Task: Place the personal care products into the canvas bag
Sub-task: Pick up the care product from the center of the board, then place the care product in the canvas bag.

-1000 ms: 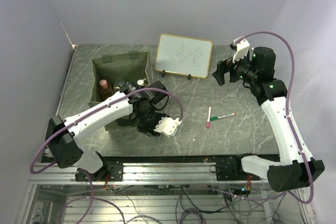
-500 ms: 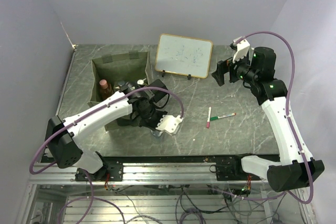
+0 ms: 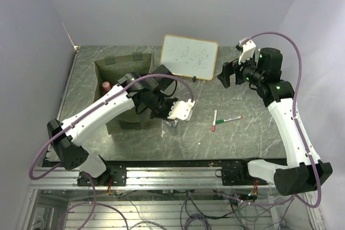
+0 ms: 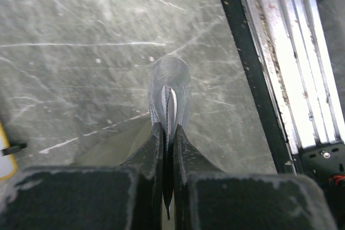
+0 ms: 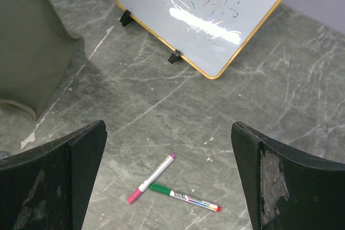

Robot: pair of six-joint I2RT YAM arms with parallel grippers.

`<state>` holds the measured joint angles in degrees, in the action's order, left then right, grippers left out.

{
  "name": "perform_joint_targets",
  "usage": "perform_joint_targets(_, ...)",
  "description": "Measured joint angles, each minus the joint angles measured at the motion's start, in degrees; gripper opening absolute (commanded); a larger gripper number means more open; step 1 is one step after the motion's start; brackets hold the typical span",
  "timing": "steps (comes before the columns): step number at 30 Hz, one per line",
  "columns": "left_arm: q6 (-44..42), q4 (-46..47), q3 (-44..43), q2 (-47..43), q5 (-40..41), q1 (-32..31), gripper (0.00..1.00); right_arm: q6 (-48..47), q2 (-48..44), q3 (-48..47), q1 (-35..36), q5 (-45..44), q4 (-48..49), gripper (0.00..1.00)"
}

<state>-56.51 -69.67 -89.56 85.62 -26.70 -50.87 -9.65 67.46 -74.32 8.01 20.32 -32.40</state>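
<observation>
My left gripper [image 3: 167, 117] [image 4: 168, 129] is shut on a small clear bottle [image 3: 171, 124] [image 4: 169, 87], pinching its thin flattened end. The bottle hangs from the fingers over the table, just right of the canvas bag's front corner. The olive canvas bag [image 3: 123, 72] [image 5: 27, 52] stands open at the left, with a brown bottle with a pink cap [image 3: 106, 86] inside; my left arm covers the rest of its contents. My right gripper [image 3: 226, 75] [image 5: 168, 133] is open and empty, held high over the table's right side.
A wood-framed whiteboard [image 3: 188, 56] [image 5: 199, 14] stands at the back centre. Two marker pens lie right of centre, one pink-capped [image 3: 214, 120] [image 5: 153, 177] and one green [image 3: 232, 118] [image 5: 186, 197]. The metal rail [image 4: 280, 52] runs along the near edge.
My left gripper has shut on the clear bottle and moved up and to the right with it, away from the near edge. The right arm has stayed still.
</observation>
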Motion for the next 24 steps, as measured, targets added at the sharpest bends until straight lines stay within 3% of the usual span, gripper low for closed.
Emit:
perform_joint_targets(14,4.5,-0.8,-24.3,4.7,-1.0,2.9,0.07,-0.1,1.5,0.0,-0.1,0.0,0.0,1.00)
perform_joint_targets(24,7.1,-0.9,-36.9,5.2,-4.8,12.2,0.07,-0.1,1.6,0.0,-0.2,0.0,0.0,1.00)
